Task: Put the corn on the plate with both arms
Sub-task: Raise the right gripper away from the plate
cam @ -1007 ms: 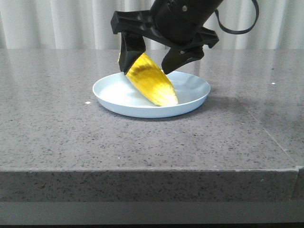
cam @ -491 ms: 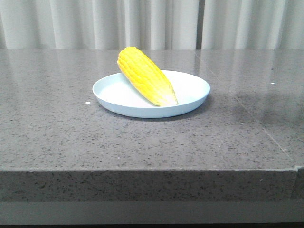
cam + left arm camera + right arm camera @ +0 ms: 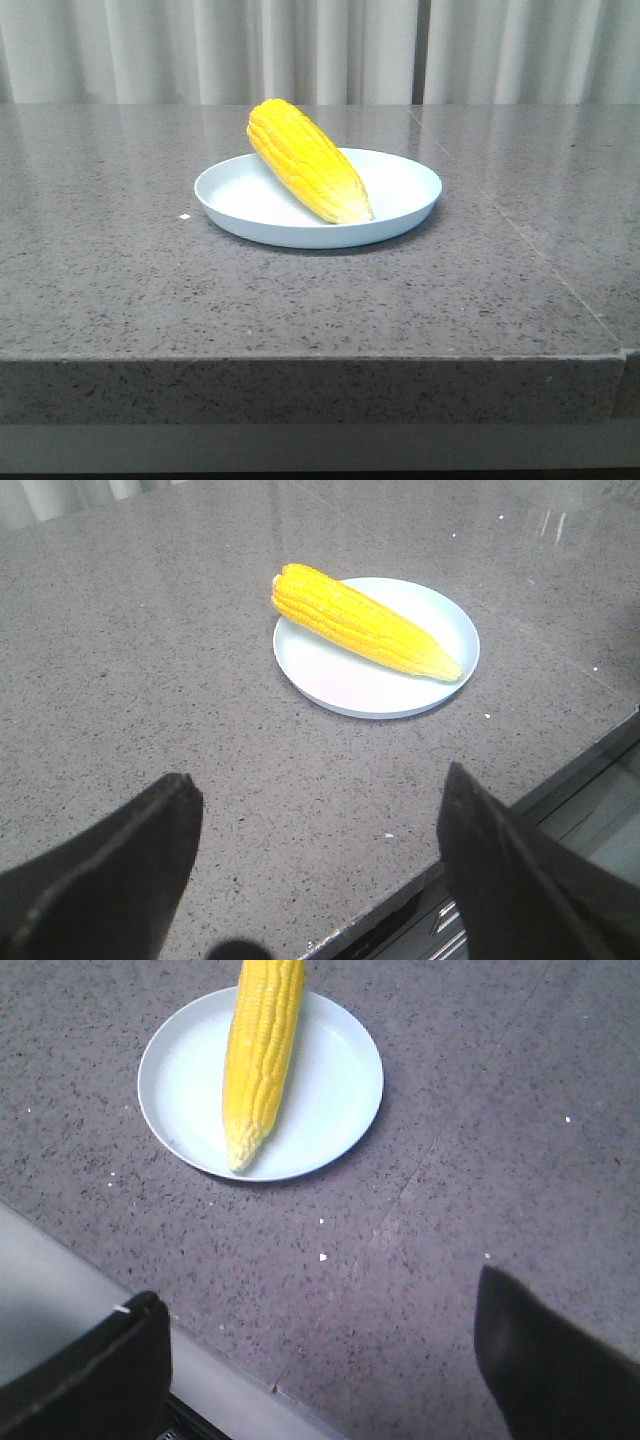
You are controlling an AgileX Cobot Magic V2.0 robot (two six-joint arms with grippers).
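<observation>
The yellow corn (image 3: 306, 163) lies on the pale blue plate (image 3: 400, 195), its thick end propped on the far-left rim and its paler tip pointing to the front. It also shows in the left wrist view (image 3: 360, 622) on the plate (image 3: 340, 675) and in the right wrist view (image 3: 260, 1050) on the plate (image 3: 330, 1080). My left gripper (image 3: 315, 800) is open and empty, well back from the plate over the table's front edge. My right gripper (image 3: 320, 1315) is open and empty, also back near the edge. Neither gripper shows in the front view.
The grey speckled stone table (image 3: 120, 250) carries the plate near its middle. Its front edge shows in both wrist views (image 3: 560, 770) (image 3: 80, 1260). White curtains (image 3: 200, 50) hang behind the table.
One second ago a gripper stood over the plate with its jaws around the corn's thick end. It let go and left the front view. The corn stays on the plate.
</observation>
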